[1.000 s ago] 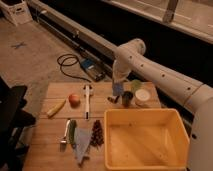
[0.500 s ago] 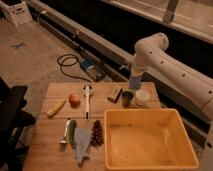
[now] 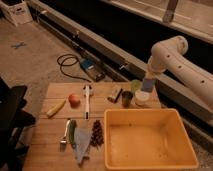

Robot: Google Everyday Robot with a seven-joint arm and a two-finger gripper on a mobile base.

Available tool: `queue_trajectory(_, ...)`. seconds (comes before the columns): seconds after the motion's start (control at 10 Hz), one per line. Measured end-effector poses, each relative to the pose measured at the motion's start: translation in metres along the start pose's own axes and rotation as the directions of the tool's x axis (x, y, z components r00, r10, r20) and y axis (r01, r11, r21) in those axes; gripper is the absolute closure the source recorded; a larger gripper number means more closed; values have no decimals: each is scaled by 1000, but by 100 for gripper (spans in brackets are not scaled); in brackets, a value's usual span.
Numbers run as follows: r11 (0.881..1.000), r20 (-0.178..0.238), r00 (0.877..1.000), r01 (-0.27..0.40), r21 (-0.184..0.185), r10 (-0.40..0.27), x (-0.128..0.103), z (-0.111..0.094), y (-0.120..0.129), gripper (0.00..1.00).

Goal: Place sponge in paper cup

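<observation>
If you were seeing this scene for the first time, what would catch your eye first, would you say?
Probably the big yellow bin filling the table's near right corner. Next, the white arm reaching in from the right, its gripper holding the blue sponge just above the paper cup at the table's far right edge. Then the orange fruit on the left.

the blue sponge (image 3: 147,84) hangs in the gripper (image 3: 147,86) just above the short white paper cup (image 3: 142,97), which stands upright on the surface (image 3: 50,145).
</observation>
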Motion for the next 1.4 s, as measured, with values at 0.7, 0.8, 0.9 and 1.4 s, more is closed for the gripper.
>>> queue_trajectory(0.7,999,23,999,-30,-20,31,-1,30,9,100)
queue_trajectory(0.8,999,26,999,-30,-20,30,-1,32,8,100)
queue_trajectory(0.9,999,30,999,-27,-21,27,-2,36,6,100)
queue_trajectory(1.4,1000,58,998,-7,-31,8,-17,48,9,100)
